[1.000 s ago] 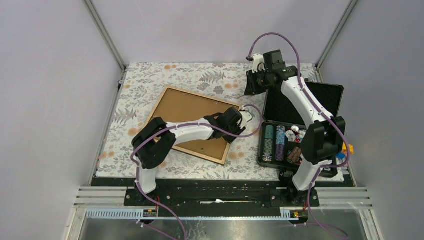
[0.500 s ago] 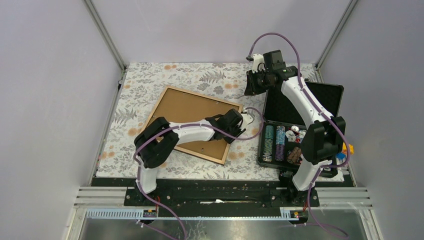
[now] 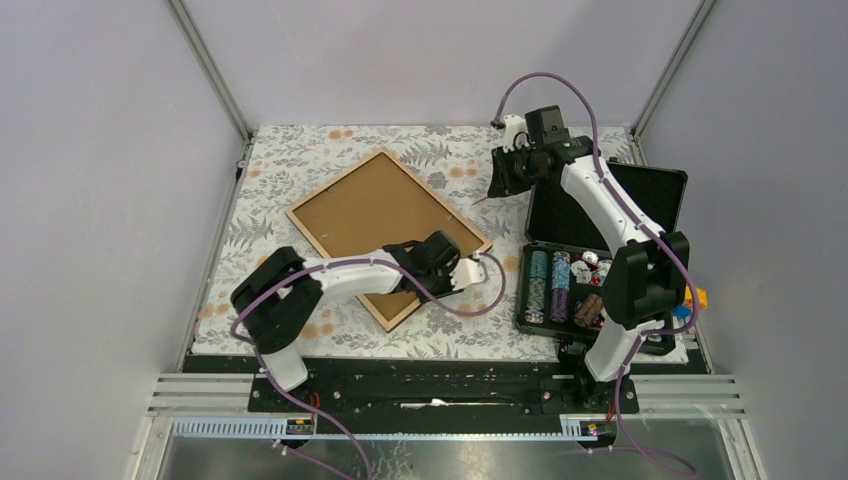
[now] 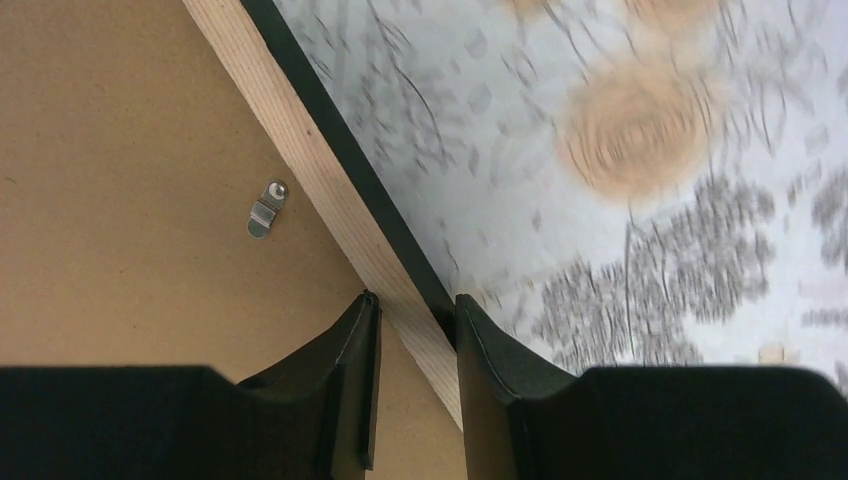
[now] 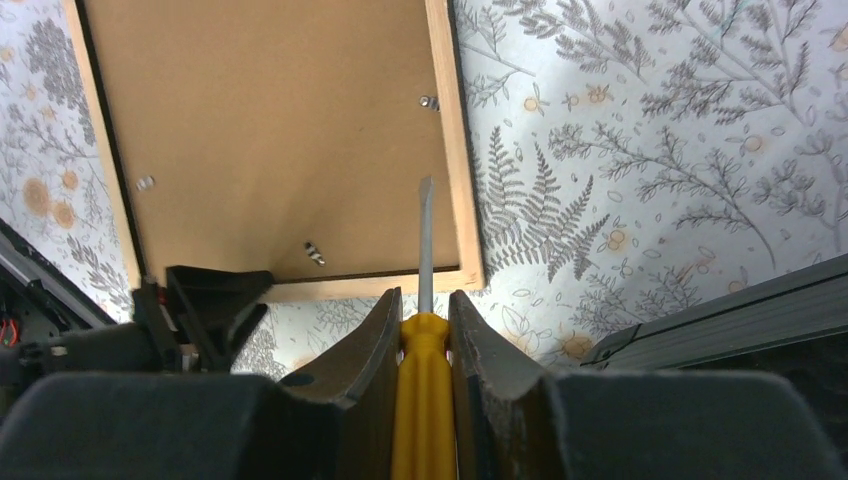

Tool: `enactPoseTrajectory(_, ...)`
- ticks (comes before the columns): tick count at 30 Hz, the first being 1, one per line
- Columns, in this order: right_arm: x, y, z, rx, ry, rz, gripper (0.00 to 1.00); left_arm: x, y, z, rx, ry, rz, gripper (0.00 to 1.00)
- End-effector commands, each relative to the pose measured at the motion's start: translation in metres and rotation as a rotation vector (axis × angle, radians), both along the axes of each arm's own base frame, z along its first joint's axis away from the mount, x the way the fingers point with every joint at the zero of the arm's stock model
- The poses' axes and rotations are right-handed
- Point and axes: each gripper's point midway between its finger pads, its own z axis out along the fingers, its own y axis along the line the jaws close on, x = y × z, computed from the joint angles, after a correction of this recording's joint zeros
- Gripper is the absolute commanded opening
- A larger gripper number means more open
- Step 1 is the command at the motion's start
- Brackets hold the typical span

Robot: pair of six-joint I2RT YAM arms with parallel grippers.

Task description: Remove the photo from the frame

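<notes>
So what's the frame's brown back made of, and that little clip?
The back looks like matte brown fibreboard: flat, even, no grain. The rim seems bare pale wood, streaky grain showing. The clip looks like shiny grey metal.

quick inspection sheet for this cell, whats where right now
surface: floral tablecloth, lying flat
job's things: frame face down, brown back up; photo not visible
clutter: open poker chip case at the right
end effectors: left end effector shut on the frame's edge; right end effector holds a yellow screwdriver
cables: purple cables loop along both arms
surroundings: grey walls, metal posts
</notes>
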Motion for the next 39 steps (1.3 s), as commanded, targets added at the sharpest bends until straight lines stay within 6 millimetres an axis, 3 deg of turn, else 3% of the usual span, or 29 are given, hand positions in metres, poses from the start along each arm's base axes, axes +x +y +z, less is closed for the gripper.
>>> enactPoseTrajectory(1,-0.012,0.0,0.009,0.024,-0.027,0.052,0.0,-0.065,0.064,-0.026,0.18,0.176,-0.236,0.16)
enactPoseTrajectory(9,-0.048,0.006,-0.014,-0.007,0.033,0.141,0.0,-0.104,0.108,-0.024,0.215,0.203,-0.444,0.13)
enactPoseTrajectory(14,-0.066,0.02,-0.018,-0.029,0.025,0.203,0.0,-0.126,0.123,-0.022,0.196,0.224,-0.555,0.1)
enactPoseTrajectory(17,-0.07,0.031,-0.018,-0.046,0.009,0.239,0.0,-0.132,0.122,-0.016,0.161,0.232,-0.566,0.15)
enactPoseTrajectory(20,-0.076,0.043,-0.026,-0.075,0.016,0.278,0.0,-0.134,0.114,-0.006,0.097,0.227,-0.537,0.28)
enactPoseTrajectory(25,-0.083,0.055,-0.04,-0.141,0.012,0.321,0.0,-0.12,0.103,0.004,0.038,0.185,-0.463,0.45)
enactPoseTrajectory(31,-0.091,0.063,-0.056,-0.182,0.033,0.359,0.0,-0.115,0.098,0.004,-0.007,0.192,-0.411,0.52)
enactPoseTrajectory(39,-0.093,0.066,-0.074,-0.295,0.016,0.395,0.0,-0.113,0.095,0.003,-0.023,0.19,-0.387,0.53)
